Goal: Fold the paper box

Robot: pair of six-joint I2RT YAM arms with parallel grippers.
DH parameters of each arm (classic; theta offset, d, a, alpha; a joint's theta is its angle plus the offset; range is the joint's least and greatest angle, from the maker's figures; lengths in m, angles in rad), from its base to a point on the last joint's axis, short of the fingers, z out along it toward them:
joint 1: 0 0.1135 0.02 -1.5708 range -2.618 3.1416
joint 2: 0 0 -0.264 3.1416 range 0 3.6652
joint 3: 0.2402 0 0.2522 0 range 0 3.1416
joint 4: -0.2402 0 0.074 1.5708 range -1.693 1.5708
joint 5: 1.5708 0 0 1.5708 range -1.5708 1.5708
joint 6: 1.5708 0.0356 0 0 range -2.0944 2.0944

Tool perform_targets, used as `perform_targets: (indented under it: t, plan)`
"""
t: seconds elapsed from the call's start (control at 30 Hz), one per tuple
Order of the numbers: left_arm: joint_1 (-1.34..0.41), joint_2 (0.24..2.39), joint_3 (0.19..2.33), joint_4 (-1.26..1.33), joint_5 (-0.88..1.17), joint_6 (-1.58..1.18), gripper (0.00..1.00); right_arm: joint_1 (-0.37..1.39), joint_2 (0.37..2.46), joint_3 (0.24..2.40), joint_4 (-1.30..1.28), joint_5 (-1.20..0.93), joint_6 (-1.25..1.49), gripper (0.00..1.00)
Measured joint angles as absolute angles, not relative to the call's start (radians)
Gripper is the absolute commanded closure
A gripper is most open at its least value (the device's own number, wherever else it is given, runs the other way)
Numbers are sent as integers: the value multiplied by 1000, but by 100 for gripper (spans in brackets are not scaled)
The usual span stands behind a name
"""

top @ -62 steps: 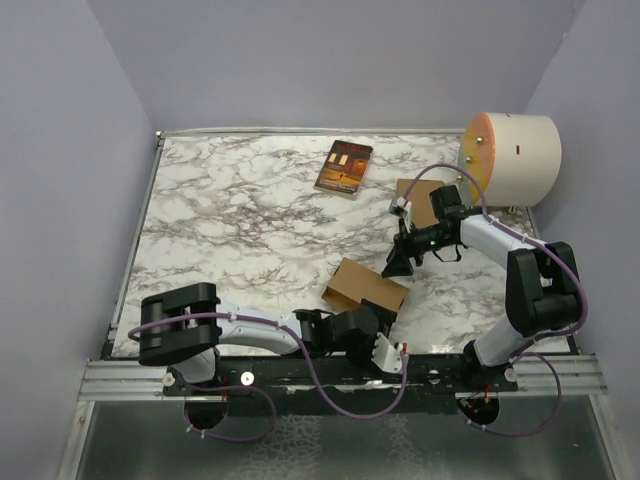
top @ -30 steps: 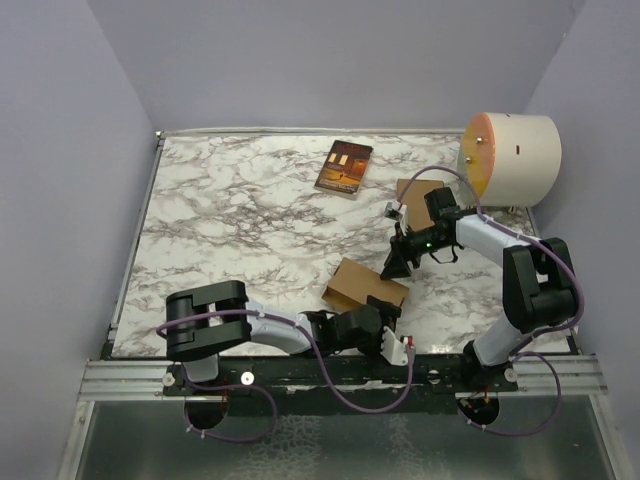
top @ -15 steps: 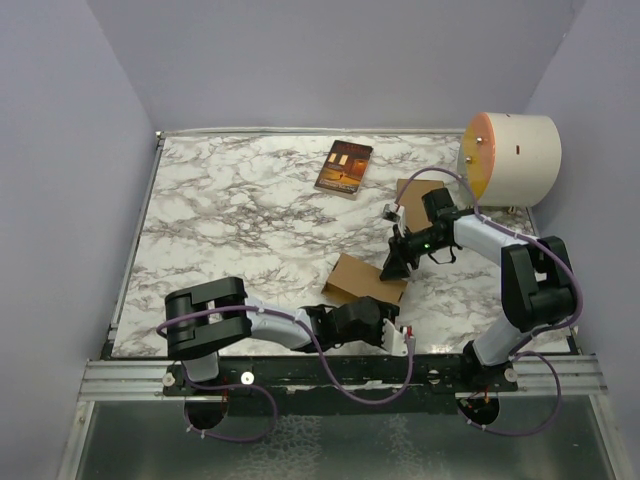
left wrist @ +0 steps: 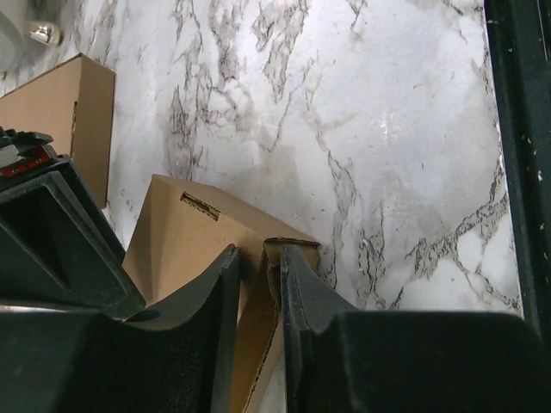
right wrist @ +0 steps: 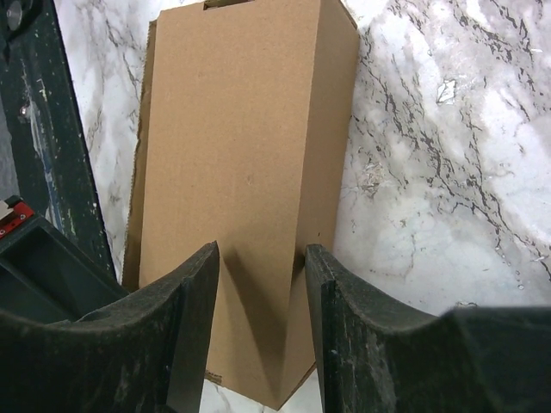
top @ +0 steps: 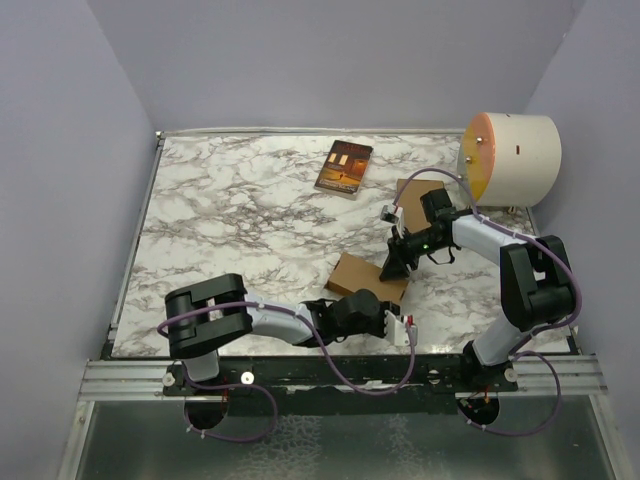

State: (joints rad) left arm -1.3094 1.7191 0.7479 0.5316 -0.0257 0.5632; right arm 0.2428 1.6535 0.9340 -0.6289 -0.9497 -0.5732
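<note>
Paper box [top: 355,272] (a slim brown carton) sits at the near middle of the marble counter [top: 240,220], between the two arms. Left end effector [left wrist: 260,262] pinches its near end with narrow jaws, while right end effector [right wrist: 261,258] sets half-spread fingers over its far end.

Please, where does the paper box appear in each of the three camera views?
Top external: the paper box lies just below and right of the picture's centre.
Left wrist: it is in the lower left.
Right wrist: it fills the middle.
Shared landmark: the marble table under it.
</note>
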Motion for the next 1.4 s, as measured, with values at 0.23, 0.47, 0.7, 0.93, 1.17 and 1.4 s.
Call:
perform_targets:
  t: [0.23, 0.47, 0.7, 0.93, 1.17, 1.4]
  plan:
    - [-1302, 1721, 772, 507, 10, 529, 55, 243, 1655, 934, -629, -944, -573, 55]
    - [-1292, 1692, 777, 446, 66, 465, 39, 245, 1658, 934, -630, -943, -573, 55]
    - [-1283, 1549, 727, 424, 80, 416, 24, 248, 1658, 934, -630, -943, -573, 54]
    - [-1262, 1443, 611, 409, 97, 529, 20, 248, 1658, 934, -632, -943, -573, 54]
    - [-1263, 1554, 640, 453, 128, 664, 24, 248, 1659, 934, -632, -943, -573, 55]
    - [-1263, 1662, 715, 461, 115, 735, 44, 248, 1660, 934, -632, -943, -573, 56]
